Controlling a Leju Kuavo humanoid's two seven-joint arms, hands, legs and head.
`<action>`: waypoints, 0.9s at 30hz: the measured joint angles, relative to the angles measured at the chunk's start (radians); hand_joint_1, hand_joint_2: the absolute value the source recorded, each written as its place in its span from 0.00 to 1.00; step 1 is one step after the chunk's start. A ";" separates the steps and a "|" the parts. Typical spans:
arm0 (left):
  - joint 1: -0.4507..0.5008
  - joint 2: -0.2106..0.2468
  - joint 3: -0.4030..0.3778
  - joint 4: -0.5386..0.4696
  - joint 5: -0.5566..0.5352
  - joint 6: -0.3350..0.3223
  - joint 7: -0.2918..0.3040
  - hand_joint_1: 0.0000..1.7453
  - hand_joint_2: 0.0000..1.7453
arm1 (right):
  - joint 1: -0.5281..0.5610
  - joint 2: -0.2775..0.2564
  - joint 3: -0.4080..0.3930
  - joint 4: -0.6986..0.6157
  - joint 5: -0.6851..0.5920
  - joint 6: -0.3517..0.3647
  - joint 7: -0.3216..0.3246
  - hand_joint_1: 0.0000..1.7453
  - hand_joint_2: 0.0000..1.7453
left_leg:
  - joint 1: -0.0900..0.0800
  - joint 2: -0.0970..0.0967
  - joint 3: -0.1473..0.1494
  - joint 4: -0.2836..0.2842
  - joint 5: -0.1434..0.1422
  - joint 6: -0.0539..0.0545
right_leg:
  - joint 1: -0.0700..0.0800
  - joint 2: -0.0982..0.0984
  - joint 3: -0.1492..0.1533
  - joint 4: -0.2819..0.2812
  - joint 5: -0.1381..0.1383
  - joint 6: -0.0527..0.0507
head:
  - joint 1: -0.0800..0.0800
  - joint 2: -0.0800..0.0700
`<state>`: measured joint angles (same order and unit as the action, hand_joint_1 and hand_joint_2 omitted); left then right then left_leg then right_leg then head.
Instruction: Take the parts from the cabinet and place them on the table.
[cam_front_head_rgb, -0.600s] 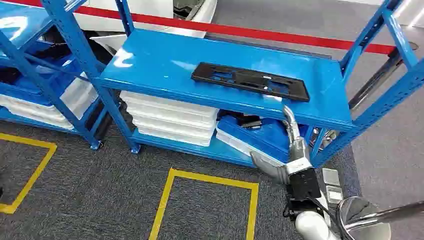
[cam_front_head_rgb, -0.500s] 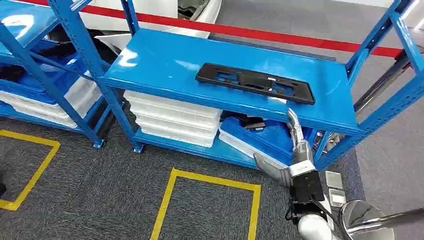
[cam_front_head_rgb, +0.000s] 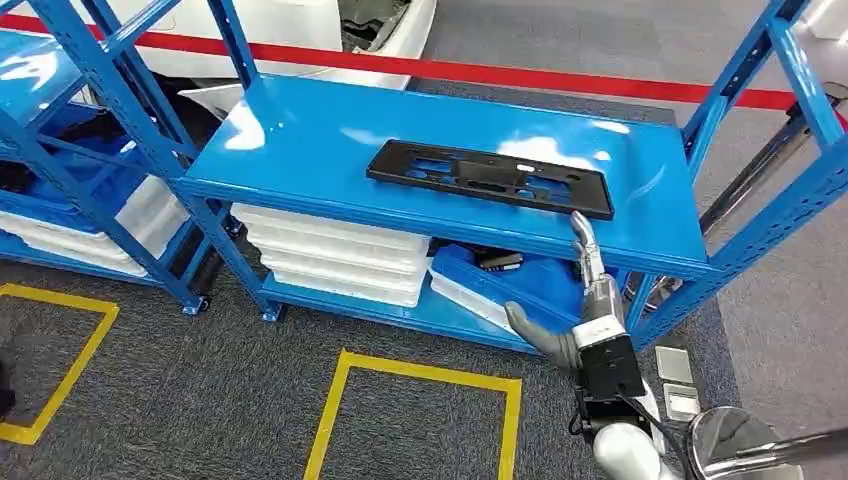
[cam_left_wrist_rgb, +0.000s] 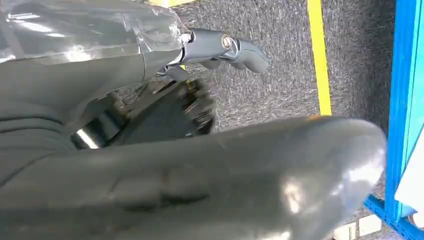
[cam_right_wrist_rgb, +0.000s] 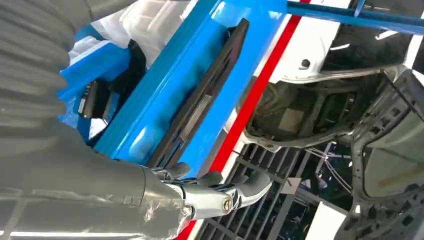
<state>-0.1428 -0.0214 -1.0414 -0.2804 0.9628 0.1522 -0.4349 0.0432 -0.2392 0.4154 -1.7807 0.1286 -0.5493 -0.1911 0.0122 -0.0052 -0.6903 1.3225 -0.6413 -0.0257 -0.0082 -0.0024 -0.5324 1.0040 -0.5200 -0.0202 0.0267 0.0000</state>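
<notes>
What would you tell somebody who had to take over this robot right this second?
Right hand: holds nothing, fingers apart, raised at the front edge of the blue shelf, close to the near right end of the black part.
Left hand: holds nothing, hangs over the grey carpet.
Black part: lies flat on the shelf, not yet gripped.
Done: nothing moved to a table so far.
Left: grip the part, lift it off, carry it to the table.

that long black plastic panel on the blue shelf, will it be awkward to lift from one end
Probably. The black panel is long, thin and full of cut-outs, so it is likely light but may flex or droop if held at one end. Lying flat on the glossy shelf, it would likely slide rather than tip. The right hand holds nothing.
</notes>
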 joint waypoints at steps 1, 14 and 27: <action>0.000 0.000 0.000 0.000 0.000 0.000 0.000 0.00 0.00 | 0.001 0.000 0.000 0.000 0.000 0.000 0.000 0.00 1.00 | 0.000 0.000 0.010 -0.040 0.041 0.002 | -0.001 0.001 0.009 0.001 -0.007 0.002 | -0.004 0.000; -0.002 0.000 0.000 -0.001 0.005 0.010 0.000 0.00 0.00 | -0.002 0.000 -0.003 -0.007 0.013 -0.004 0.010 0.00 1.00 | 0.004 0.002 0.123 -0.291 0.129 0.052 | -0.004 0.002 -0.111 0.272 -0.147 0.058 | 0.021 0.000; -0.006 -0.001 0.000 -0.007 0.005 0.010 -0.001 0.00 0.00 | -0.003 -0.001 -0.011 -0.010 0.015 -0.003 0.012 0.00 1.00 | -0.001 0.000 0.127 -0.181 0.022 0.007 | -0.002 0.002 -0.016 -0.008 0.021 0.002 | 0.018 0.000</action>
<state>-0.1493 -0.0221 -1.0414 -0.2876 0.9682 0.1621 -0.4356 0.0406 -0.2403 0.4040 -1.7910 0.1438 -0.5524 -0.1789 0.0112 -0.0056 -0.5637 1.1415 -0.6194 -0.0184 -0.0100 -0.0008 -0.5479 0.9961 -0.4986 -0.0185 0.0442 0.0000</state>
